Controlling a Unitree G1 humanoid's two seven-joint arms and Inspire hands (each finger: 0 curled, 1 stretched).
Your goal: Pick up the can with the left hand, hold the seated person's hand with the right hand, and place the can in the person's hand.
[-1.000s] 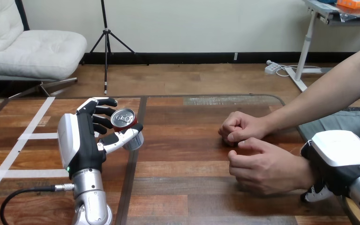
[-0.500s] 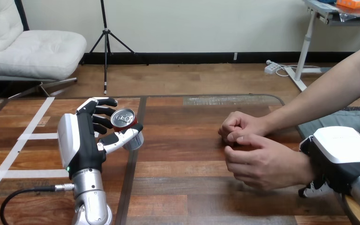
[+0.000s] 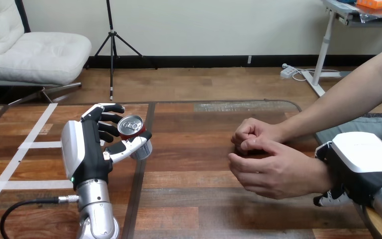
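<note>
Red-and-silver, the can point(image 3: 132, 130) is held left of centre above the desk point(image 3: 199, 204) with the left hand point(image 3: 87, 149) curled round it, thumb in front, exactly as a second ago; it seems already lifted, though its base is partly hidden. The change is at the right: the person's nearer hand point(image 3: 273, 172) has slid leftward, and the right hand point(image 3: 360, 159) has followed beside its wrist. Whether it grips that wrist I cannot tell, so the hold looks under way and the handover not begun. The can's print is too small to read

Bare table point(image 3: 194, 154) lies between can point(image 3: 131, 126) and person's hands point(image 3: 273, 172).
</note>
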